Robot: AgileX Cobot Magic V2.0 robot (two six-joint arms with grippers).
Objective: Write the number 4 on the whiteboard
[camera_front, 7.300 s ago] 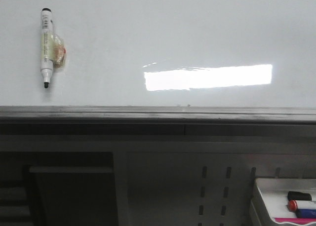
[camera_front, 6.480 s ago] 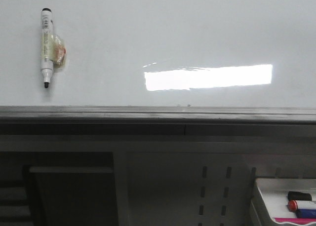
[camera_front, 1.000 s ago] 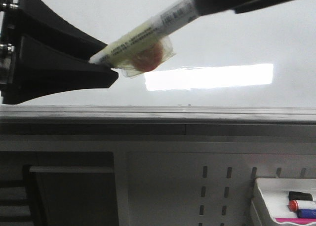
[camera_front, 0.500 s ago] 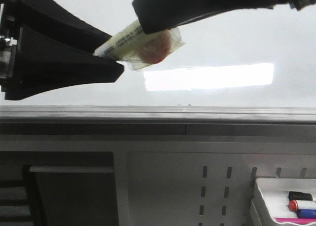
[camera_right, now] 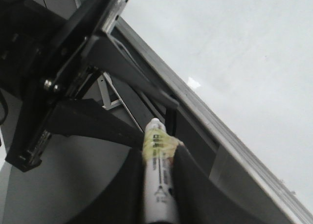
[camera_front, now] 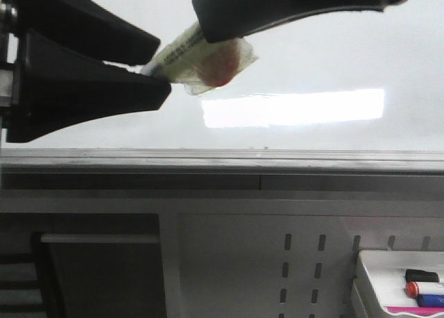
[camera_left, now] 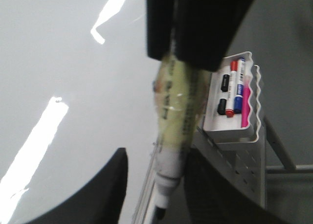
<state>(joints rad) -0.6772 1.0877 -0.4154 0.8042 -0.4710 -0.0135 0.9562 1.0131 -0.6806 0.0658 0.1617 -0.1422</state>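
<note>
Clamping the marker (camera_front: 182,53) between its fingers, the right tool (camera_front: 208,28) holds it before the whiteboard (camera_front: 326,47) (no number 4 shows on it); the left tool (camera_front: 156,64) stands apart around the marker's tip.

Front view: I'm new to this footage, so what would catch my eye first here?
Two black grippers meet at the upper left over a taped white marker: the right gripper reaches in from the top right and clasps its barrel, while the left gripper brackets the tip end. Behind them, a bright rectangular glare stands out on the blank whiteboard. A small tray of markers sits at the bottom right.
</note>
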